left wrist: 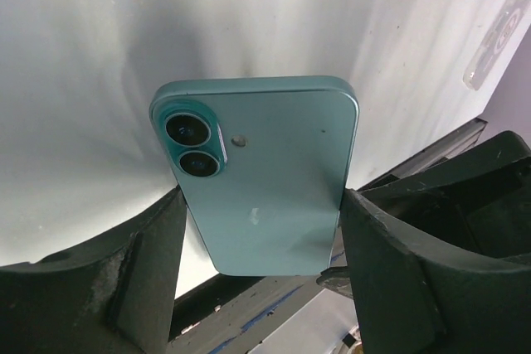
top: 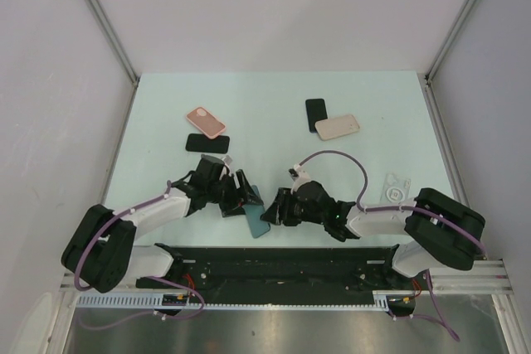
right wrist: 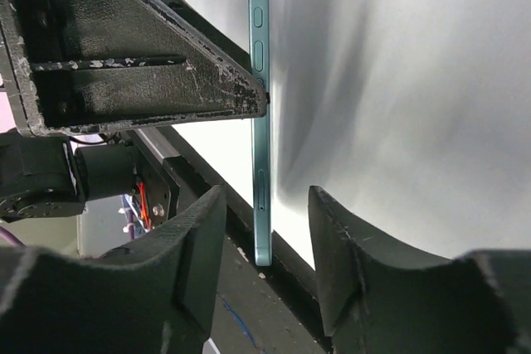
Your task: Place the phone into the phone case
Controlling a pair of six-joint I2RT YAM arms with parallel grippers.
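A teal phone (top: 255, 220) hangs on edge just above the table's near edge, between the two arms. My left gripper (top: 243, 201) is shut on it, one finger on each long side; the left wrist view shows the phone's back (left wrist: 265, 180) with its two camera lenses. My right gripper (top: 270, 210) reaches in from the right. In the right wrist view its fingers straddle the thin lower edge of the phone (right wrist: 261, 196), with a gap on both sides. A clear phone case (top: 397, 189) lies flat at the right, by the right arm.
Farther back lie a pink case (top: 206, 121) beside a black slab (top: 207, 143), and a black slab (top: 315, 113) beside a beige case (top: 337, 127). The black rail (top: 274, 264) of the arm mounts runs just below the phone. White walls stand on three sides.
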